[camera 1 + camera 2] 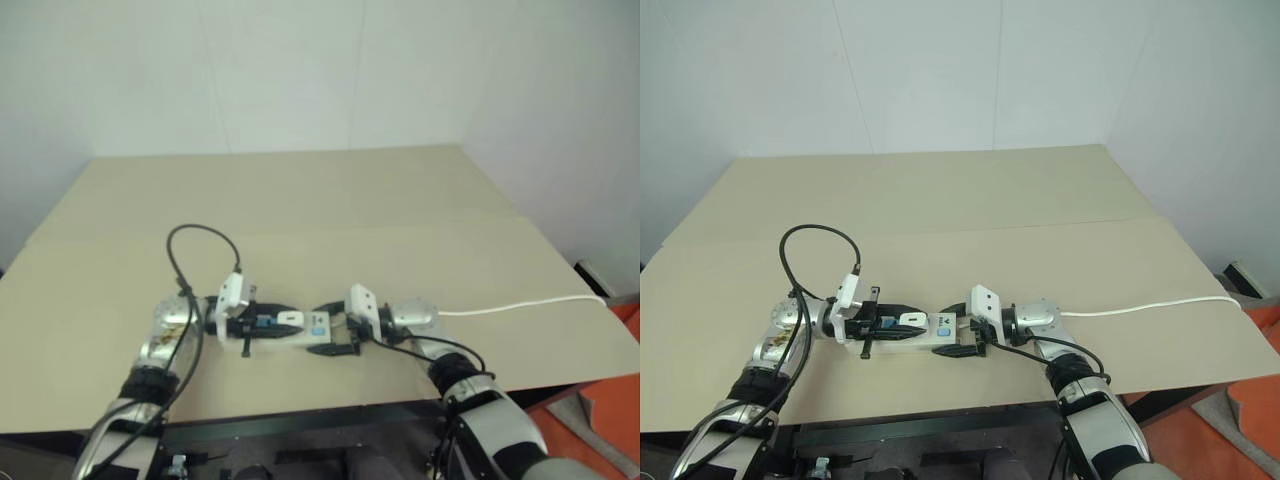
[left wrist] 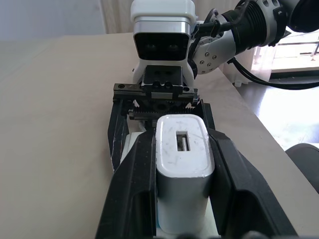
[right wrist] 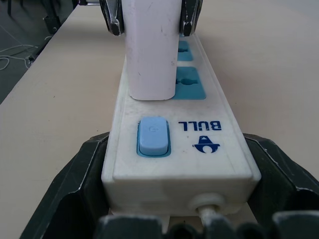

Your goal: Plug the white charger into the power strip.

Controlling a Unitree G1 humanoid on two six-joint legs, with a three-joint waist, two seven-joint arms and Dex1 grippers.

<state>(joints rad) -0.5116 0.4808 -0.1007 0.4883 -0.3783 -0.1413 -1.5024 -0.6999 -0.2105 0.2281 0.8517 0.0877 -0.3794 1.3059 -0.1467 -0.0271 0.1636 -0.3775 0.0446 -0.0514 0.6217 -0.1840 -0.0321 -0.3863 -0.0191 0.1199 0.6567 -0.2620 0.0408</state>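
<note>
The left gripper point(image 1: 272, 322) is closed on the white charger point(image 2: 182, 174), its black fingers point(image 2: 132, 191) pressing on both sides of the block. The charger stands upright on the power strip point(image 3: 174, 129), beside the blue socket faces. The strip lies on the tabletop point(image 1: 330, 200) near its front edge. The right gripper point(image 1: 335, 330) clamps the strip's end, where a blue switch point(image 3: 153, 135) sits and the thin white cord point(image 1: 520, 305) runs toward the right edge.
</note>
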